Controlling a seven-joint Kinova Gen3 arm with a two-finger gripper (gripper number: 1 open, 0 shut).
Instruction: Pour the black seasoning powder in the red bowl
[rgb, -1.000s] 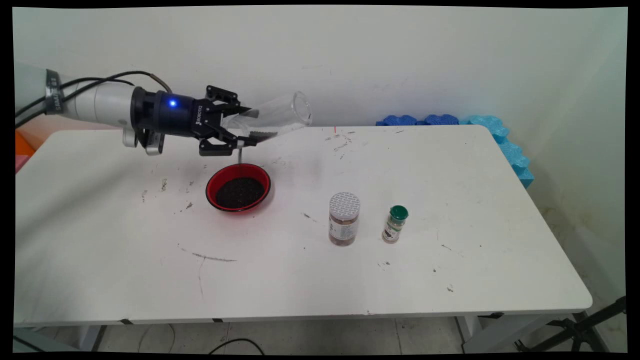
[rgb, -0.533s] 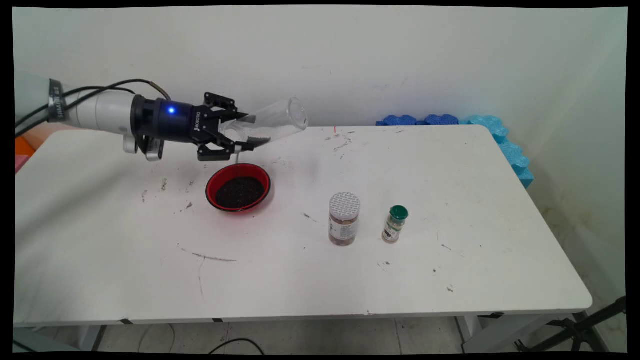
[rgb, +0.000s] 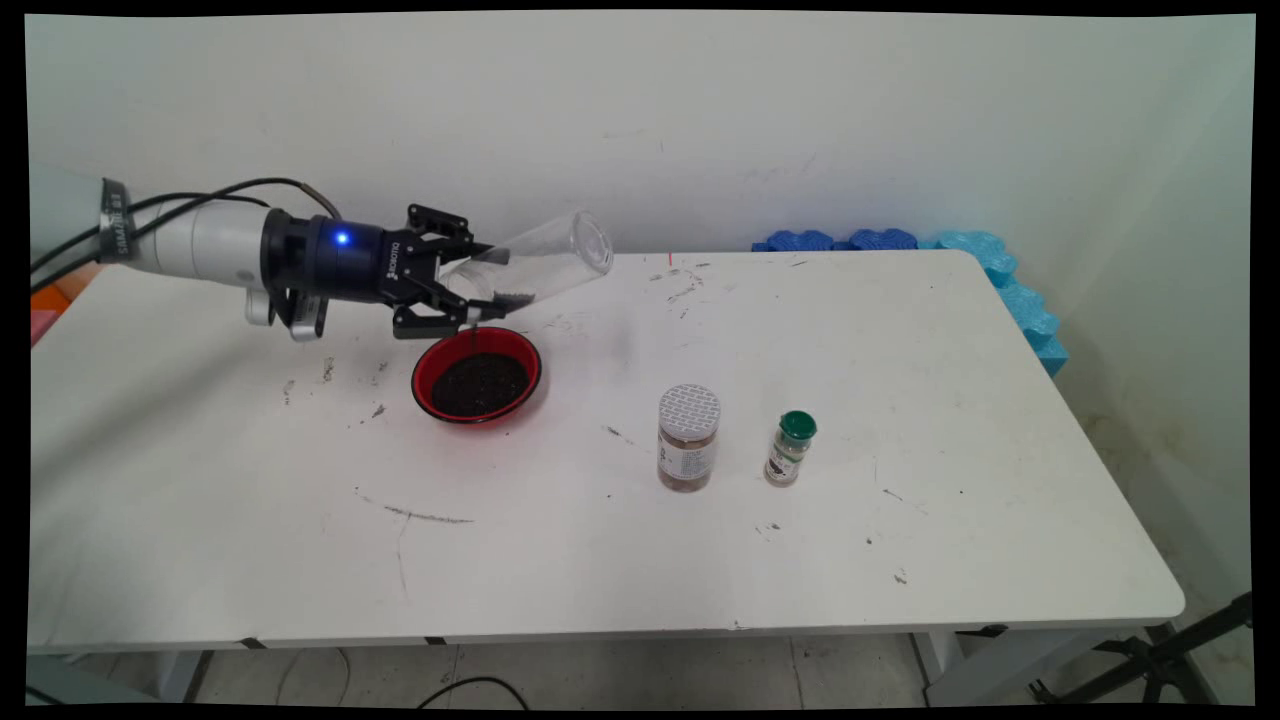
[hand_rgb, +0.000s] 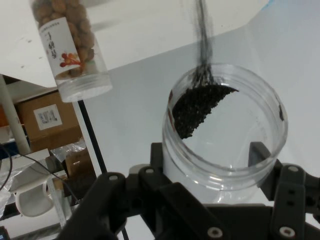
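White table (rgb: 900, 400): a clear jar (rgb: 535, 260) is gripped, tilted near-horizontal, by the gripper (rgb: 478, 285); dark granules fall into the red bowl (rgb: 477, 375) directly below.

My black two-finger gripper (rgb: 487, 279) clamped on a clear plastic jar (rgb: 540, 262) tipped on its side, dark grains inside it, just above a round red bowl (rgb: 477, 374) of dark grains, a grey-lidded brown jar (rgb: 688, 437) and a green-capped spice bottle (rgb: 791, 447) well apart to the right on my white table (rgb: 900, 400)
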